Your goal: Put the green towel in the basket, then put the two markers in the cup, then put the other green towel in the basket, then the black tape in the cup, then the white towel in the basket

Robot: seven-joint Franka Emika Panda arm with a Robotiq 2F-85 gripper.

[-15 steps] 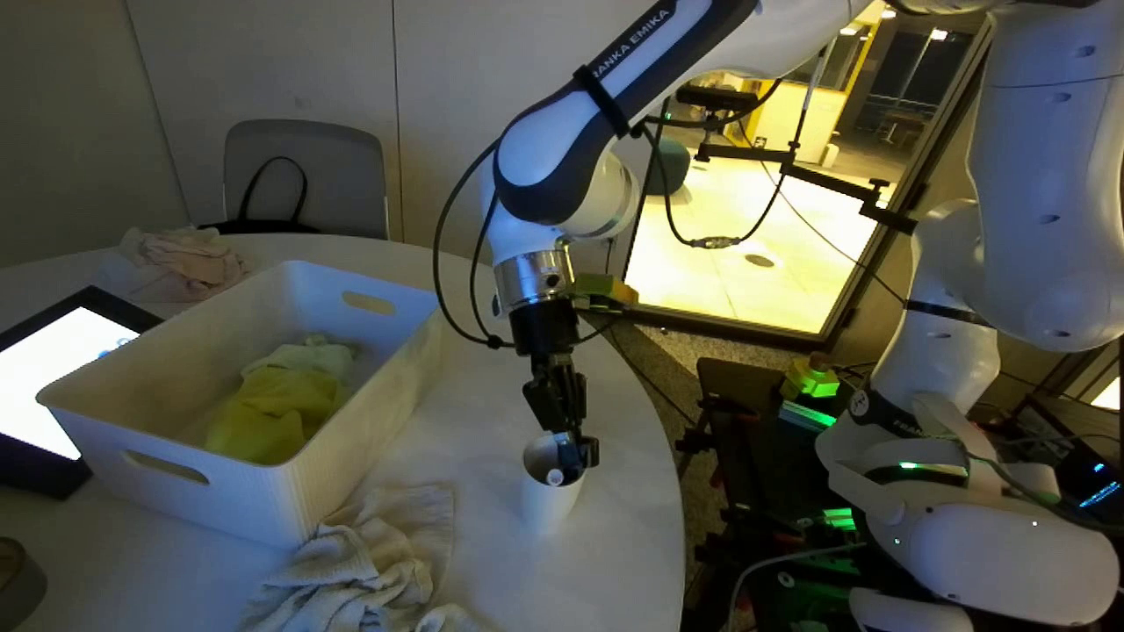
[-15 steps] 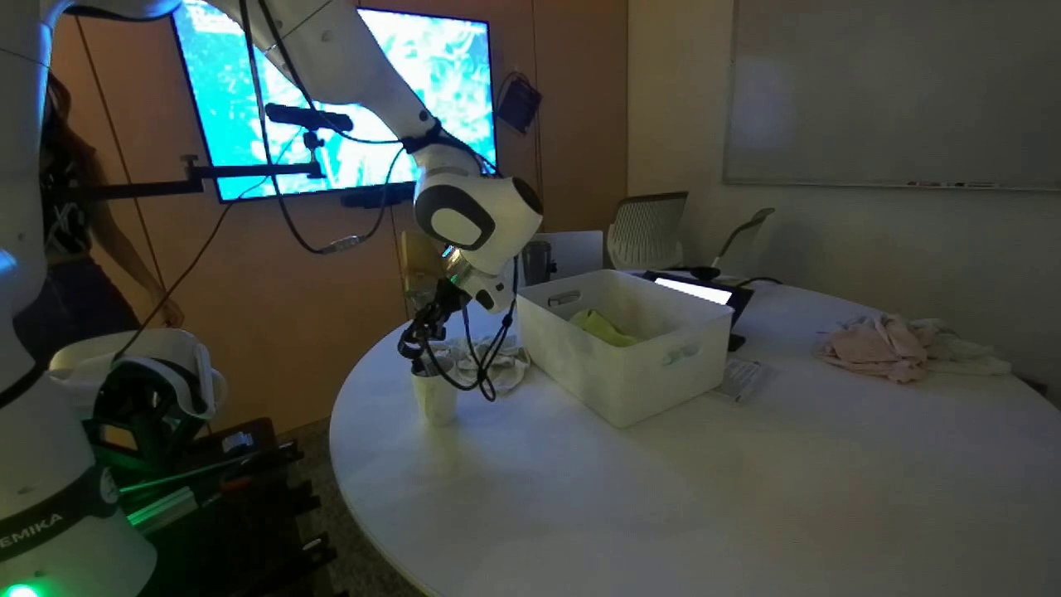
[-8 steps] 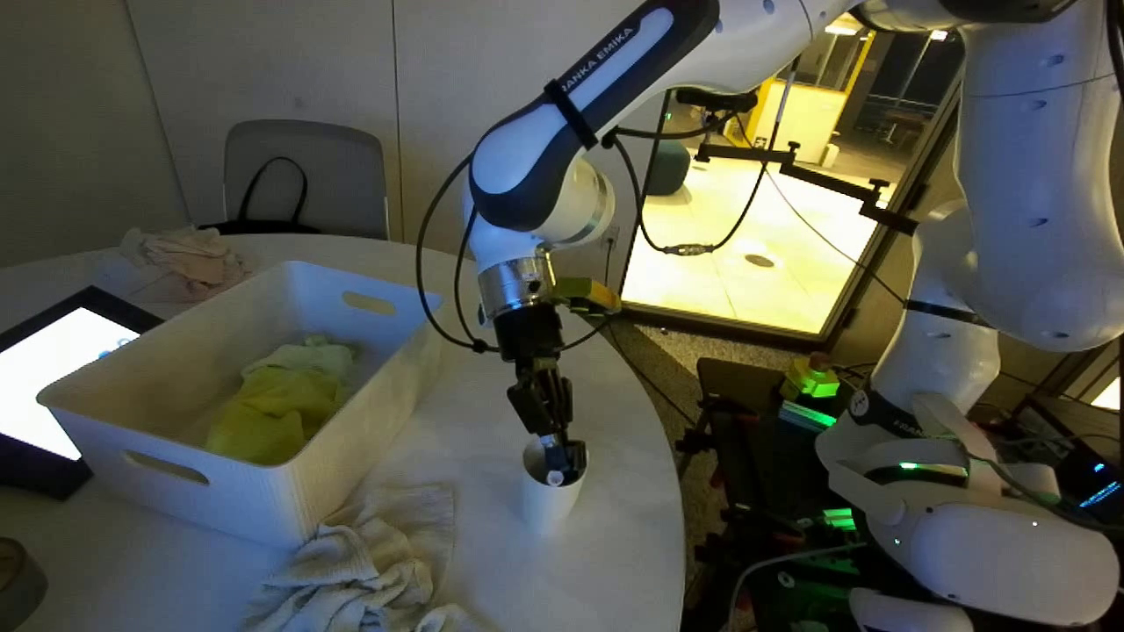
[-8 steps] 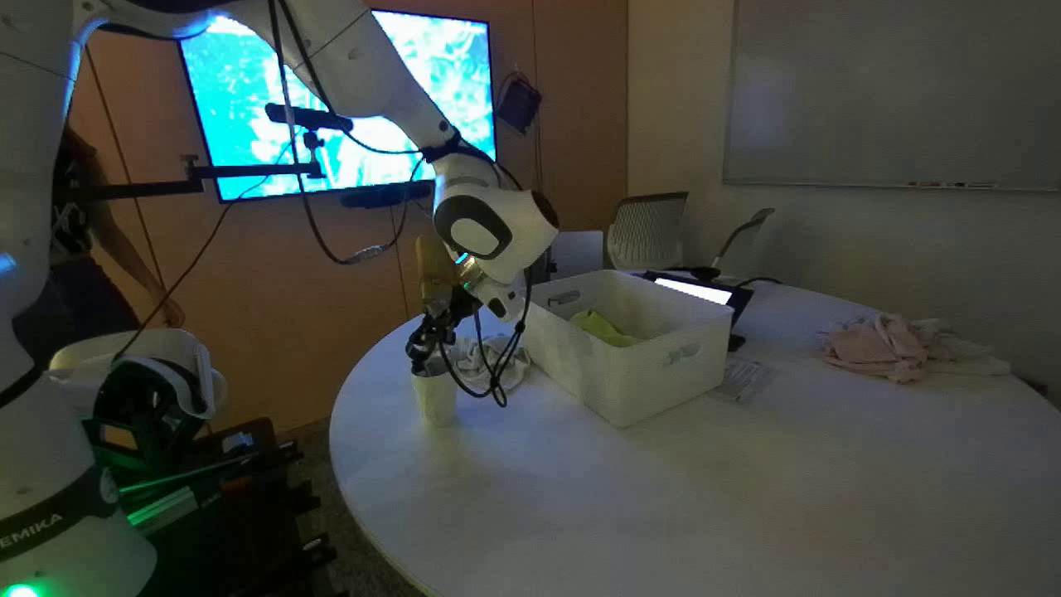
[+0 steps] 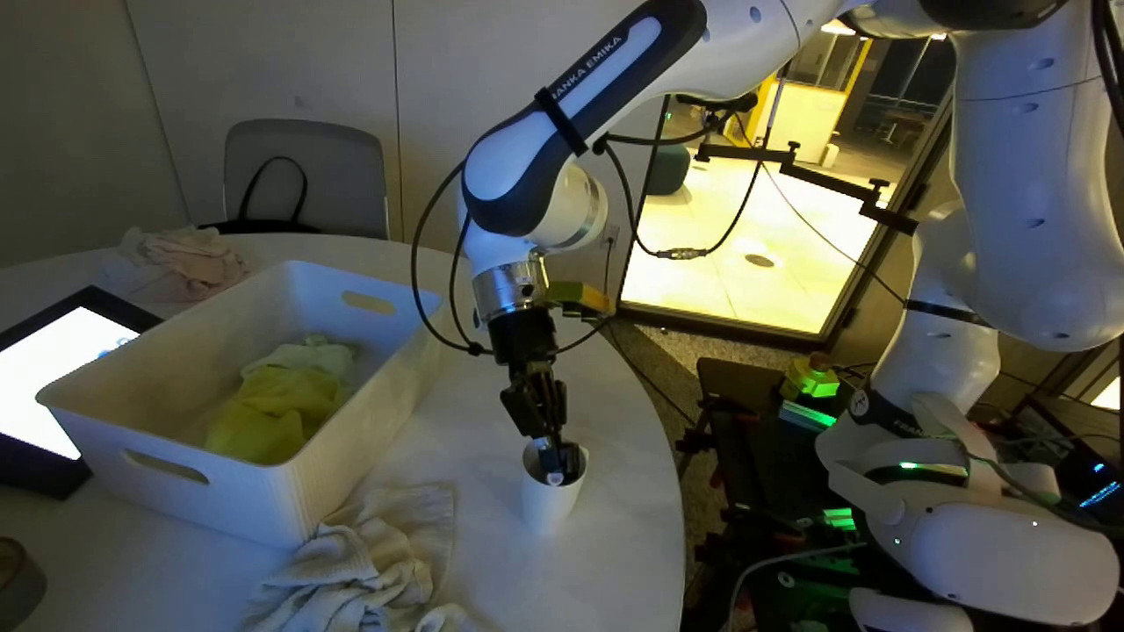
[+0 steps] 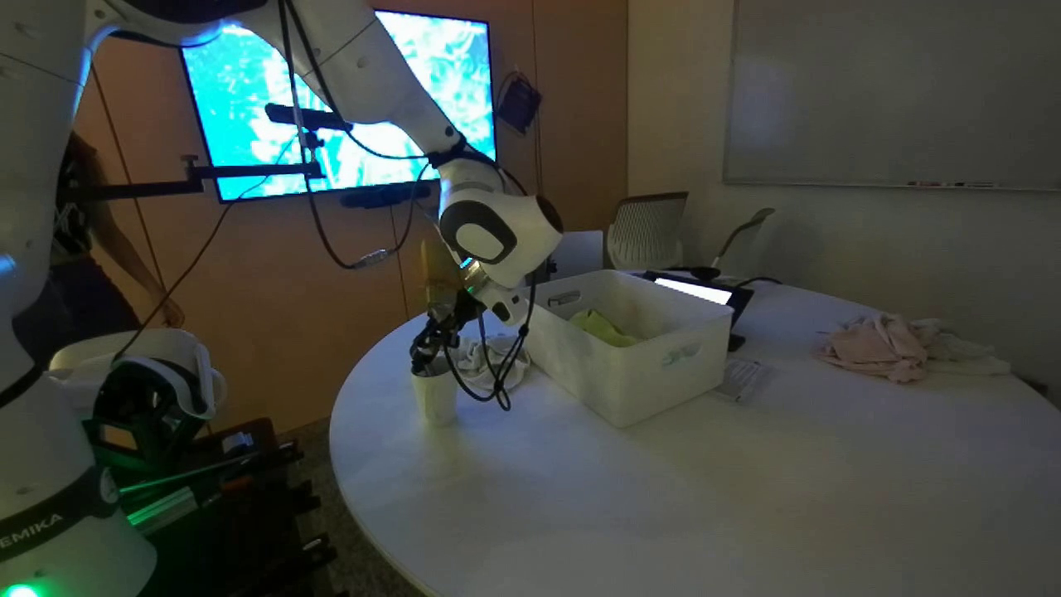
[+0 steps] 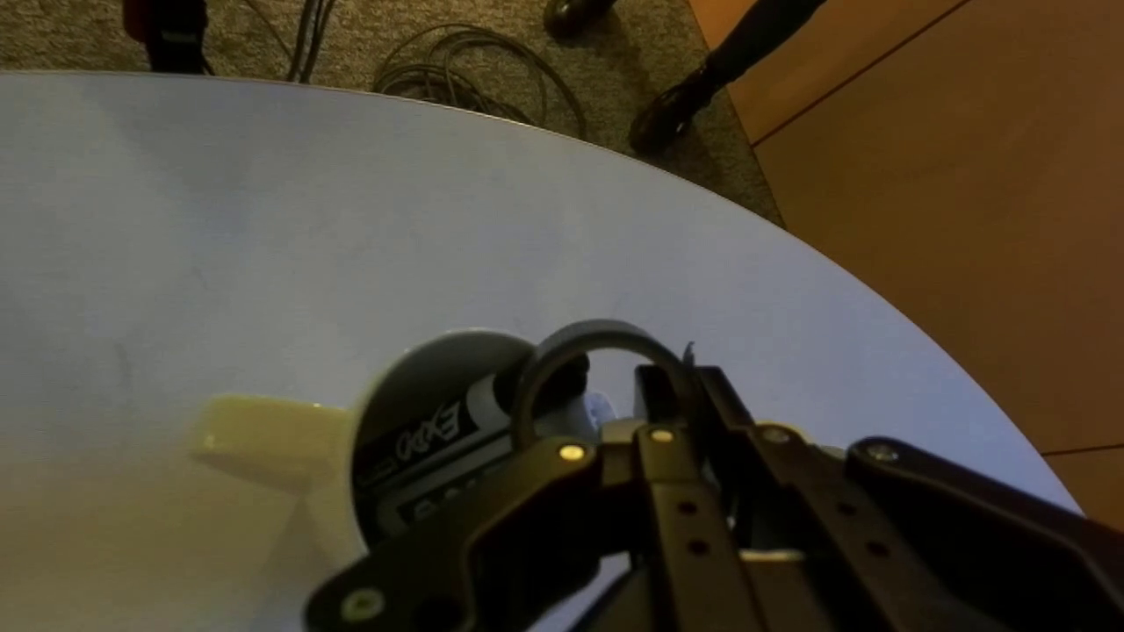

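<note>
My gripper [image 7: 683,391] is shut on the black tape [image 7: 601,333], a thin ring whose upper arc shows in the wrist view. The gripper also shows in both exterior views [image 5: 560,456] [image 6: 428,356], at the mouth of the white cup [image 5: 549,511] [image 6: 435,404]. The ring overlaps the cup's right rim in the wrist view. Two markers [image 7: 430,430] [image 7: 448,490] lean inside the cup. The white basket [image 5: 386,456] [image 6: 630,390] holds yellow-green towels [image 5: 281,408], one paler. The white towel [image 5: 378,562] lies crumpled on the table beside the basket.
A pinkish towel pile [image 5: 189,259] [image 6: 879,348] lies past the basket. A lit tablet [image 5: 53,377] stands against the basket's side. A dark roll [image 5: 22,584] sits at the picture's edge. The table's curved edge [image 7: 606,149] is near the cup.
The arm has moved left and slightly down in an exterior view. The gripper, with the tape, has gone from the cup's right rim to over its mouth. Cup, basket and towels have not moved.
</note>
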